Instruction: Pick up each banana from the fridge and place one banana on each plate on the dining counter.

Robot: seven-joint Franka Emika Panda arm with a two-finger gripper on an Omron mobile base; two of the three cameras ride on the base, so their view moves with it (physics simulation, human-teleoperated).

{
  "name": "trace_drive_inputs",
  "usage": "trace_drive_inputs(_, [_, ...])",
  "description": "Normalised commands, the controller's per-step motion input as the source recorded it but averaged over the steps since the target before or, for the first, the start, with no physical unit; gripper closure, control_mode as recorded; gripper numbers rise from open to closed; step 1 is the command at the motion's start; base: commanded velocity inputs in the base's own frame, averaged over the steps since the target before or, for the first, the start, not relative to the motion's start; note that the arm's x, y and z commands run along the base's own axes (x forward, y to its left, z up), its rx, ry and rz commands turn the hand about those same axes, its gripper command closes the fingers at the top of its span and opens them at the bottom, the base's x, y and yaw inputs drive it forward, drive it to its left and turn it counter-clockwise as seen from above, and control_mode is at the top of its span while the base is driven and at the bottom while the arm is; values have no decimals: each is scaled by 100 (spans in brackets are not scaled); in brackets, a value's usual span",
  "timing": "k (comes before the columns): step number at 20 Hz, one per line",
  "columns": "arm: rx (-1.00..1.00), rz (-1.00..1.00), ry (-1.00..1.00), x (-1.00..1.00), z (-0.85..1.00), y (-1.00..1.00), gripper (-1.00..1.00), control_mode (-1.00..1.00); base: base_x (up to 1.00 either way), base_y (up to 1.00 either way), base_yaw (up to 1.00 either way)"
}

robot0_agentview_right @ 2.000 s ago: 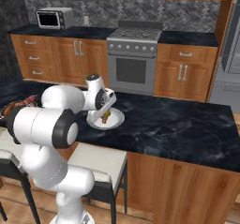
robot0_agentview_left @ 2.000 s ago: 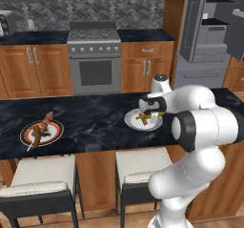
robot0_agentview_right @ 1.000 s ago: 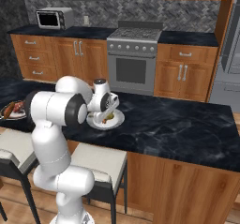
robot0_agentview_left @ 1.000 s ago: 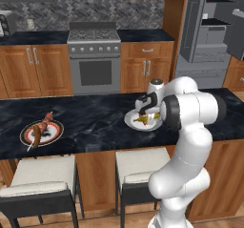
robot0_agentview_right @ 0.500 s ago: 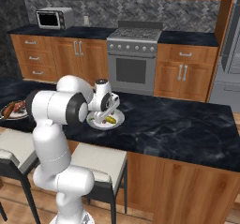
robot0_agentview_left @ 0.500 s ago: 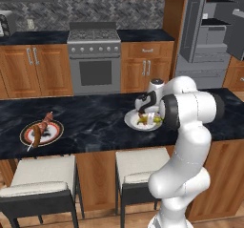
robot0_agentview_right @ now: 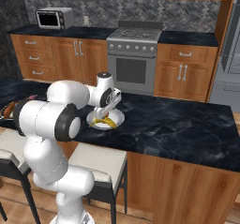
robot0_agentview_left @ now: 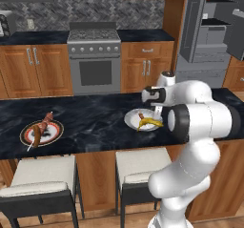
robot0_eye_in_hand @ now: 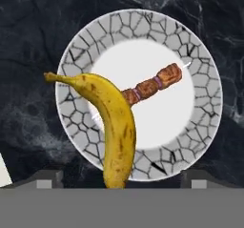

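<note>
I count 1 banana [robot0_eye_in_hand: 116, 131] delivered: lies on white plate [robot0_eye_in_hand: 200, 69] with crackle rim, beside brown skewer [robot0_eye_in_hand: 152, 83], on bench [robot0_agentview_left: 95, 117]. Second plate [robot0_agentview_left: 56, 135], reddish ring, at bench's left end, carries sausage-like food [robot0_agentview_left: 38, 133], no banana seen there. I judge task roughly half done; fridge [robot0_agentview_left: 209, 26] trip likely left. Gripper [robot0_eye_in_hand: 119, 179] hovers just over near plate, fingers [robot0_eye_in_hand: 47, 178] spread apart, holding nothing. Arm folded low, elbow toward me, hand pointing down at plate.

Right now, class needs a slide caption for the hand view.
Banana lies across a skewer on a crackle-rimmed plate, dark counter beneath.
</note>
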Motion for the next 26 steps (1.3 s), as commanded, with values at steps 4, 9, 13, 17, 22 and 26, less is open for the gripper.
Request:
trace_drive_inputs(4, [7,0,0,-43,85,-12,-100,-100,0,0,0])
trace_drive_inputs(9, [5,0,0,-52,82,-2,-100,-100,0,0,0])
trace_drive_inputs(13, [3,-5,0,-65,80,0,-100,-100,0,0,0])
trace_drive_inputs(17, [3,-7,0,-74,64,0,-100,-100,0,0,0])
trace_drive_inputs(22, [1,-15,-10,-89,26,0,-100,-100,0,0,0])
trace_drive_inputs(26, [0,-16,-21,-98,15,0,-100,-100,0,0,0])
